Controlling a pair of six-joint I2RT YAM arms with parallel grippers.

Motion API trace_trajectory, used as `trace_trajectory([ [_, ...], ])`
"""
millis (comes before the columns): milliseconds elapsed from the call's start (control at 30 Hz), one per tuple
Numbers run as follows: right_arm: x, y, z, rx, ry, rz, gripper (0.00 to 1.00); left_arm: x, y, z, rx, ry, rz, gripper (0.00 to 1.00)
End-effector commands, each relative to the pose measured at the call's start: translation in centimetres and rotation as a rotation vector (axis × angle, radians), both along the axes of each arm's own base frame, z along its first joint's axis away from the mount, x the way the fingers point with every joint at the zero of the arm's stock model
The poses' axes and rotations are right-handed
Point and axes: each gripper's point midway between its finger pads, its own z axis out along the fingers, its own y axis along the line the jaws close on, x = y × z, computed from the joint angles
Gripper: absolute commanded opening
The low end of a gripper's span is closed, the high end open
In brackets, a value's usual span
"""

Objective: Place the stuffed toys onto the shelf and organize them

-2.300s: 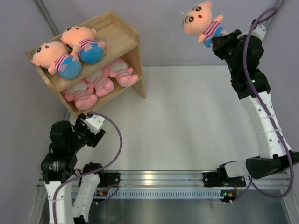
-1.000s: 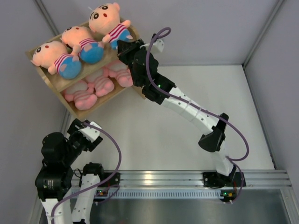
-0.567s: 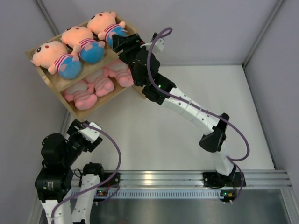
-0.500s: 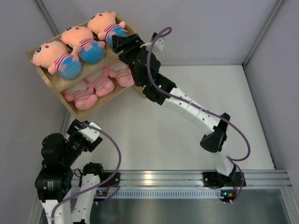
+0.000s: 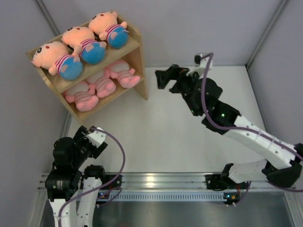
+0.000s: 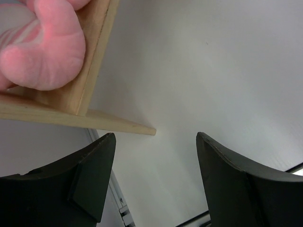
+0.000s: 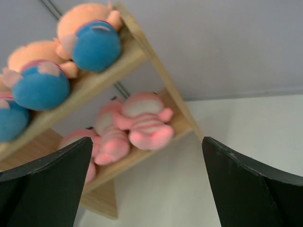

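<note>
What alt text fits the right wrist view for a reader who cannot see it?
A two-tier wooden shelf holds peach dolls with blue bottoms on its upper tier and pink striped plush animals on the lower one. The right claw, open and empty, frames the bottom corners.

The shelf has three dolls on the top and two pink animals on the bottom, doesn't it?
Nearly. The bottom tier of the shelf holds three pink animals, not two, lying side by side; the top external view shows them all. Three dolls on the top tier is right.
</note>
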Motion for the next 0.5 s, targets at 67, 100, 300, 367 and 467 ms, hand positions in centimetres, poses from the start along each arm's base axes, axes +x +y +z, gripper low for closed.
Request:
trace_trajectory([
  [67,-0.9,-9.7,-9.8,-0.277,0.096,-0.129,0.99,0.1,0.4,-1.5,-0.001,0.002,0.029,0.75],
  [100,-0.4,-11.9,-11.8,-0.318,0.133,-0.175,0.99,0.4,0.8,-2.0,0.013,-0.016,0.044,0.75],
  [300,0.1,-19.4,-22.6,-0.483,0.246,-0.265,0.99,2.5,4.1,-5.6,0.098,-0.087,0.205,0.77],
  [367,-0.3,-20.7,-24.7,-0.528,0.254,-0.279,0.99,2.7,4.4,-6.6,0.096,-0.082,0.226,0.77],
  [467,-0.4,-21.8,-25.7,-0.559,0.199,-0.296,0.99,3.1,4.5,-8.8,0.055,-0.059,0.264,0.78],
])
